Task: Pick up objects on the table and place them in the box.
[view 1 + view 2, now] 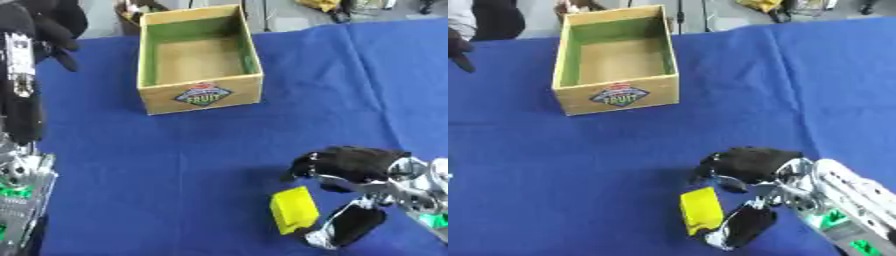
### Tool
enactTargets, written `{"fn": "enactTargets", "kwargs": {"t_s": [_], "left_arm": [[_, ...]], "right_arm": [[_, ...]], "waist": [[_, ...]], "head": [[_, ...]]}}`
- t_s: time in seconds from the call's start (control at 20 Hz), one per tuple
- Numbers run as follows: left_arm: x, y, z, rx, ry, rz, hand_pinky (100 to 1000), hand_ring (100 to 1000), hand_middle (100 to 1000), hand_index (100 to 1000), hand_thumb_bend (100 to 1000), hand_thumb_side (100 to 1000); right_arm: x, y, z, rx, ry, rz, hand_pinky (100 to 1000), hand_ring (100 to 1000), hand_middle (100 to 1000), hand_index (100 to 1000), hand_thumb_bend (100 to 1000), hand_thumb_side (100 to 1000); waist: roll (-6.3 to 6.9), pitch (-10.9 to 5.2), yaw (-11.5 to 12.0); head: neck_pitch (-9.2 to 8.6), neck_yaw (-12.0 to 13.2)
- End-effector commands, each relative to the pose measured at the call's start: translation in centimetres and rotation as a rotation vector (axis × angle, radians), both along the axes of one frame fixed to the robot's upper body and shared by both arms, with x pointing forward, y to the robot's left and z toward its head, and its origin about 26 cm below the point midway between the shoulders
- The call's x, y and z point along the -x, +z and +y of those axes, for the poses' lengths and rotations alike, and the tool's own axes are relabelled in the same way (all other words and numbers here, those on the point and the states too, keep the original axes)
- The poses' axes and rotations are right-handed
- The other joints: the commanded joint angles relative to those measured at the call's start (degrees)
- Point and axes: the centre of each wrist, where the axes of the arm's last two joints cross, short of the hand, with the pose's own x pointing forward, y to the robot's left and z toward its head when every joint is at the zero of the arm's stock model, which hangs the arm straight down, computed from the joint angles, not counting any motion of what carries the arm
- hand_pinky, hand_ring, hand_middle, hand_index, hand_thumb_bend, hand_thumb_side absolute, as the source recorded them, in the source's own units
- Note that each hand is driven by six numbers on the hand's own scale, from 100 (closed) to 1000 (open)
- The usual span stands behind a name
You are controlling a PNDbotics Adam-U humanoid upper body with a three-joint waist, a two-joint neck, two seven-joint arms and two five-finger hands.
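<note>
**One yellow block beside the right hand, one empty box at the far side**

There is one box (pixel 199 95) on the blue cloth (pixel 175 165), and one yellow block (pixel 294 210). I count no other loose thing on the cloth.

The box is of wood, open at the top, with green inner walls and a brown floor. Nothing lies inside it. Its front wall carries a label with the word "FRUIT". The long axis of the box runs away from the robot, and the box is turned a little, so the front wall is not square to the view. It stands in the far left part of the cloth.

The block lies flat on the cloth in the near right part, well apart from the box. It is a small rectangular piece. Its long axis runs nearly from near to far, with the far end leaning a little to the left.

The right hand (pixel 750 165) is just beside the block, on its right. The fingers are bent over and reach above the far end of the block, and the thumb (pixel 745 227) is low at the near right side of it. The hand is partly open and the block sits at the mouth of this opening. I cannot tell if any finger touches the block; it is not lifted.

The left hand (pixel 48 27) is at the far left corner, raised, black. I cannot tell its state.
</note>
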Motion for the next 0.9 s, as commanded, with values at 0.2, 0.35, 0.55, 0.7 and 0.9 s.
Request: {"fn": "enactTargets", "kwargs": {"t_s": [0.2,0.35,0.55,0.7,0.9], "left_arm": [[0.3,0.8,-0.2,-0.01,-0.01,-0.031,319,463,446,705,100,869],[0.3,0.8,-0.2,-0.01,-0.01,-0.03,319,463,446,705,100,868],[0.3,0.8,-0.2,-0.009,-0.011,-0.029,319,463,446,704,100,869],[0.3,0.8,-0.3,-0.008,-0.012,-0.029,319,463,446,704,100,869],[0.3,0.7,-0.2,-0.008,-0.012,-0.027,319,462,445,703,100,867]], "right_arm": [[-0.2,0.6,0.2,-0.005,-0.001,-0.034,816,837,753,852,284,480],[-0.6,0.2,0.1,-0.004,-0.019,-0.032,813,830,739,838,276,467],[-1.1,-0.2,0.1,-0.028,-0.04,-0.043,789,792,629,759,236,451],[-1.2,-0.3,0.2,-0.058,-0.046,-0.057,783,781,595,725,213,430],[-1.5,-0.6,0.2,-0.067,-0.054,-0.049,772,757,528,639,100,347]], "waist": [[-0.09,-0.89,0.12],[-0.12,-0.82,0.2],[-0.14,-0.78,0.31],[-0.18,-0.76,0.35],[-0.21,-0.7,0.51]], "head": [[-0.7,-0.17],[-0.81,-0.21],[-0.85,-0.2],[-0.91,-0.21],[-0.96,-0.28]]}}
